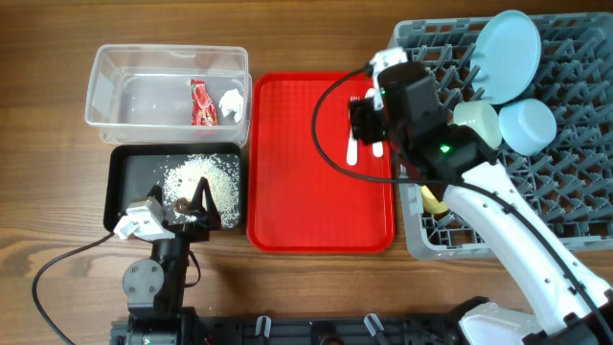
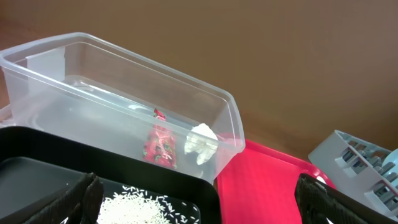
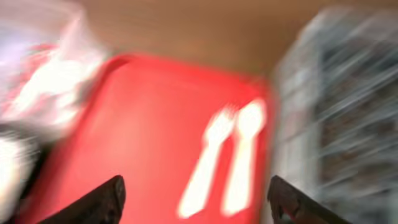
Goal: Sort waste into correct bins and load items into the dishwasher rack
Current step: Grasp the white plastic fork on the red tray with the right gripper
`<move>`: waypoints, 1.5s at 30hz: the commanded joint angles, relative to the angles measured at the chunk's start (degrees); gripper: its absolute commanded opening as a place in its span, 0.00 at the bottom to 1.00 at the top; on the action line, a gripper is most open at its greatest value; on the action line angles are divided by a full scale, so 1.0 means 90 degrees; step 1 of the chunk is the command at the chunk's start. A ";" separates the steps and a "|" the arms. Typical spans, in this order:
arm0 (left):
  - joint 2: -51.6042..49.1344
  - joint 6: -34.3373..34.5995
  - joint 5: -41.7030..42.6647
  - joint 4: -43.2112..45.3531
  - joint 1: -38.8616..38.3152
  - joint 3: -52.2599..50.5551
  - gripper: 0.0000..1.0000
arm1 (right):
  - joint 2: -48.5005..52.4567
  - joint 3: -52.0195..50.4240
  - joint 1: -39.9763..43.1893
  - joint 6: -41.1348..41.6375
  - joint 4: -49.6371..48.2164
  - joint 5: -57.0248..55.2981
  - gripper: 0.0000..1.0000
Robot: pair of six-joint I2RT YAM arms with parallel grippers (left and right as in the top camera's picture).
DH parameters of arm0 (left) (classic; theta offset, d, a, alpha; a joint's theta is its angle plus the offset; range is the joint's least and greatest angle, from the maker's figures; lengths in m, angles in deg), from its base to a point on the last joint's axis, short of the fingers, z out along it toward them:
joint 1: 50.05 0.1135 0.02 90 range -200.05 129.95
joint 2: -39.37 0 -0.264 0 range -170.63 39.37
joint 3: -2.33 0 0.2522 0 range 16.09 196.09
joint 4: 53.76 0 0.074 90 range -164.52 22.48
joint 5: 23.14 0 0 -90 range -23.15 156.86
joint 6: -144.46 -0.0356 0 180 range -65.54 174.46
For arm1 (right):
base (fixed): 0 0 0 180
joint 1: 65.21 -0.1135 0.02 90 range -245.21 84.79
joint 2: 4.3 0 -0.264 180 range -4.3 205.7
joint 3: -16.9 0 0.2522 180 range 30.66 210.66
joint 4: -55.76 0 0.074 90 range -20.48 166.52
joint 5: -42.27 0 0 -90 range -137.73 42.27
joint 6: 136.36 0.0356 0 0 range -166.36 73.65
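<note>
The wooden table point(image 1: 57, 115) carries everything. At its right end stands the grey dishwasher rack point(image 1: 565, 192), the biggest thing on it. In the rack's far part a pale blue plate point(image 1: 508, 53) leans among the pegs. Just in front of the plate sit a pale blue bowl point(image 1: 529, 126) and, touching it on the left, a mint green bowl point(image 1: 479, 123). A small yellow cup point(image 1: 433, 201) shows near the rack's left wall, partly hidden by the right arm.

A flat red serving tray point(image 1: 306, 192) lies in the middle, just beside the rack. Left of it, at the back, is the clear plastic tub point(image 1: 168, 50). The black tray point(image 1: 113, 192) lies in front of the tub, close against it.

The right gripper point(image 3: 196, 186) hangs over the red tray's right part with its fingers spread apart, gripping nothing. Its wrist view is blurred. The left gripper point(image 2: 198, 183) is low over the black tray, fingers likewise wide and empty.

On the red tray, below the right gripper, a white fork point(image 3: 208, 158) and a white spoon point(image 3: 242, 152) lie side by side, the spoon nearer the rack.

Inside the tub, near its right end, the red snack wrapper point(image 1: 201, 103) lies just beside the crumpled white tissue point(image 1: 231, 102). White rice grains point(image 1: 201, 177) are scattered in the black tray.
</note>
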 commanded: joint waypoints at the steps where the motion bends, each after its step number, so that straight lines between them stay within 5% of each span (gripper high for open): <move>1: 0.0046 0.0034 -0.0044 -0.0039 0.0063 -0.0024 1.00 | 0.0478 -0.0044 0.0007 0.1688 0.0328 0.1994 0.63; 12: 0.0046 0.0034 -0.0044 -0.0039 0.0063 -0.0024 1.00 | 0.2499 0.0823 0.0578 0.0940 0.0325 0.1511 0.74; 19: 0.0046 0.0034 -0.0044 -0.0039 0.0063 -0.0024 1.00 | 0.3582 0.0843 0.0712 0.0780 -0.0765 0.1401 0.74; 29: 0.0046 0.0034 -0.0044 -0.0039 0.0063 -0.0024 1.00 | 0.4160 0.0838 0.0627 0.0814 -0.0760 0.0869 0.55; 32: 0.0046 0.0034 -0.0044 -0.0039 0.0063 -0.0024 1.00 | 0.4167 0.0838 0.0522 0.0763 -0.0525 0.0753 0.36; 36: 0.0046 0.0034 -0.0044 -0.0039 0.0063 -0.0024 1.00 | 0.4165 0.0838 0.0384 0.0770 -0.0325 0.0595 0.23; 45: 0.0046 0.0034 -0.0044 -0.0039 0.0063 -0.0024 1.00 | 0.4150 0.0840 0.0117 0.0770 0.0136 -0.0005 0.08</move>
